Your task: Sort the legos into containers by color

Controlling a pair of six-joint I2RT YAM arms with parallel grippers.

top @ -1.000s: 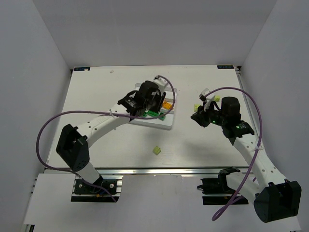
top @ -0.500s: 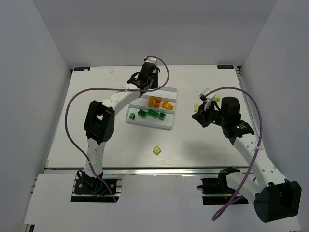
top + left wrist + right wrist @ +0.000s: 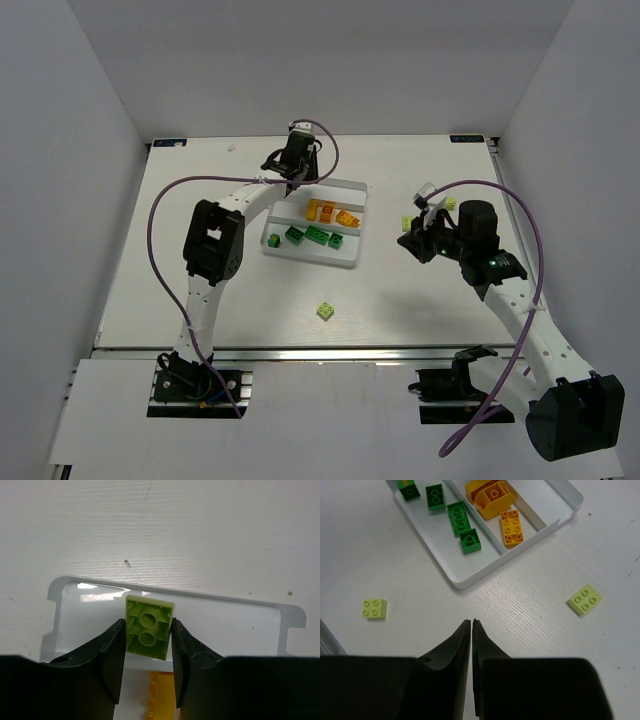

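Observation:
My left gripper [image 3: 296, 160] [image 3: 148, 623] is shut on a pale yellow-green lego [image 3: 149, 631], underside up, held over the far compartment [image 3: 225, 617] of the white tray [image 3: 350, 262]. The middle compartment holds orange legos [image 3: 332, 213] [image 3: 495, 497], and the near one holds dark green legos [image 3: 312, 237] [image 3: 457, 517]. One pale yellow-green lego [image 3: 326, 311] [image 3: 374, 608] lies on the table in front of the tray. Another [image 3: 407, 222] [image 3: 584, 599] lies beside my right gripper [image 3: 412, 242] [image 3: 471, 625], which is shut and empty above the table right of the tray.
The table's [image 3: 200, 300] far edge is close behind the left gripper. Grey walls stand on three sides. The left arm's purple cable [image 3: 160, 240] loops over the table's left part.
My left gripper has moved from over the middle of the tray to its far edge, holding the pale lego. The right arm has not moved.

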